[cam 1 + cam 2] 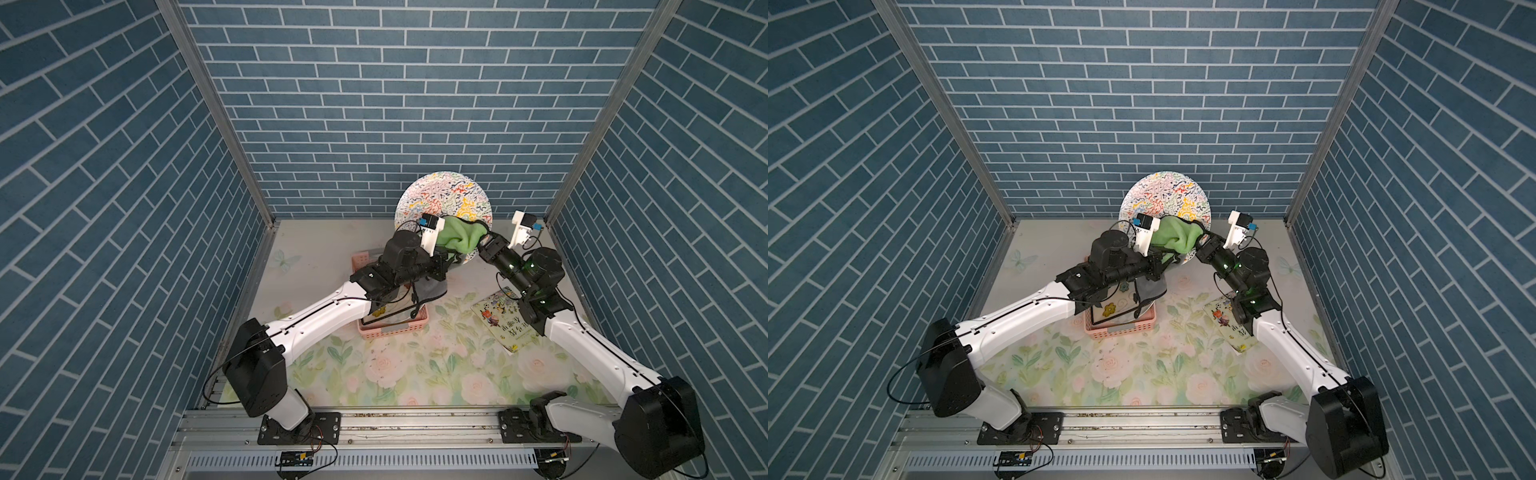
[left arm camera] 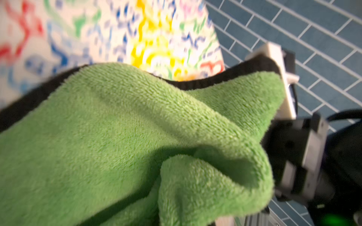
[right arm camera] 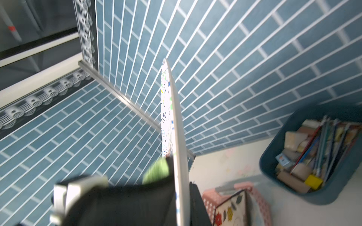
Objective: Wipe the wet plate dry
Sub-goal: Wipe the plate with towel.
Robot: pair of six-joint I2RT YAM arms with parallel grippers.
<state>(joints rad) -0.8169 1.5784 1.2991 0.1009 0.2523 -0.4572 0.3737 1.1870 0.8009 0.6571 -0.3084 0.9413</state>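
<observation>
The round white plate with many-coloured squiggles (image 1: 440, 195) (image 1: 1163, 195) stands on its edge, almost upright, over the far part of the bench (image 1: 415, 365), just before the back wall. I cannot tell if its lower rim touches the bench.

The bench carries a smooth cover printed with pale roses and green leaves. Three walls of blue brick pattern with thin white joints (image 1: 374, 104) close the room, and bare aluminium posts (image 1: 216, 124) stand at the corners.

The right hand (image 1: 484, 241) (image 1: 1202, 241) is clenched on the lower right rim of the plate. The right wrist view shows the plate from the side as a thin, slightly curved disc (image 3: 177, 117) with a plain white back.

The left hand (image 1: 442, 259) is closed on a soft green terry cloth with a black knitted border (image 1: 459, 237) (image 2: 137, 137). The cloth lies in thick folds against the lower part of the patterned face.

Under the left arm a pink plastic basket with a lattice wall (image 1: 390, 330) (image 3: 260, 195) holds a flower-painted dish. A thin picture book (image 1: 503, 320) lies flat below the right arm. A dark blue plastic tub full of mixed things (image 3: 274, 146) shows only in the right wrist view.
</observation>
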